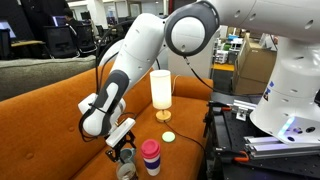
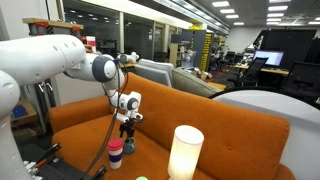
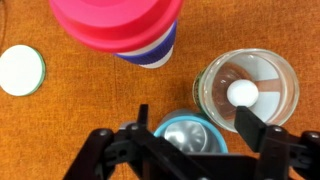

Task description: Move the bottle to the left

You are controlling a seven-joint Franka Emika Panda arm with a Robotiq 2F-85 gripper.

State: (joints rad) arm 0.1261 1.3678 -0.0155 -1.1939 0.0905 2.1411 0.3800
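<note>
Orange fabric surface carries everything; in the wrist view the claw is spread wide and grips nothing; teal mug sits under the gap; bottle upright just beside the mug, one finger overlapping its rim; pink tumbler near; white disc well apart.

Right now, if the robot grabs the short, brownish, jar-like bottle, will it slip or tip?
The short, wide-mouthed bottle looks squat, so it probably won't tip easily. Its wall looks smooth and glassy, so it may slip in the gripper. The soft orange sofa seat could make it wobble when pushed.
</note>
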